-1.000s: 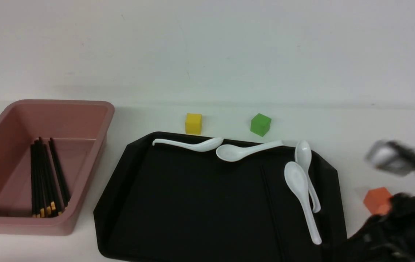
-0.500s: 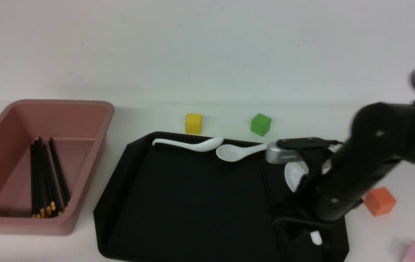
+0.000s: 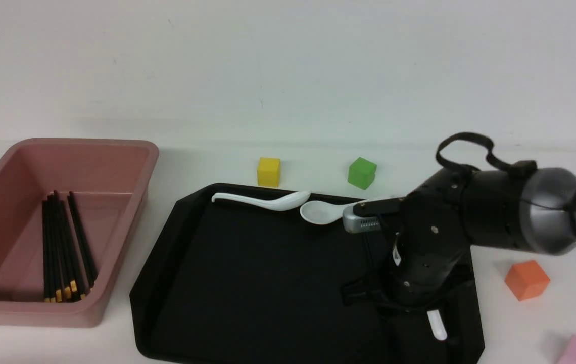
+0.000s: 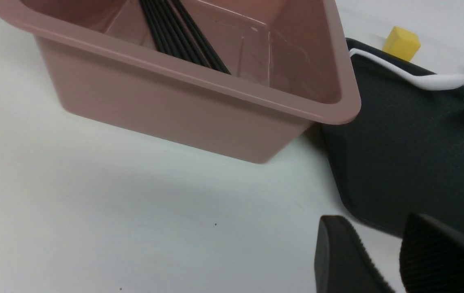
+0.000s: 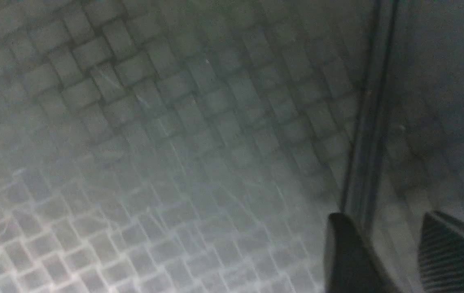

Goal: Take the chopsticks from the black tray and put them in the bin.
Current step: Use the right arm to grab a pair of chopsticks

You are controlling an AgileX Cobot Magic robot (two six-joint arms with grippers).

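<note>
Chopsticks in bin run 12 to 6, yellow ends at 6; left gripper and right gripper parted, empty.

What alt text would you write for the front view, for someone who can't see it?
The right arm reaches low over the right side of the black tray. Black chopsticks lie in the pink bin at left, and white spoons rest along the tray's far edge.
</note>
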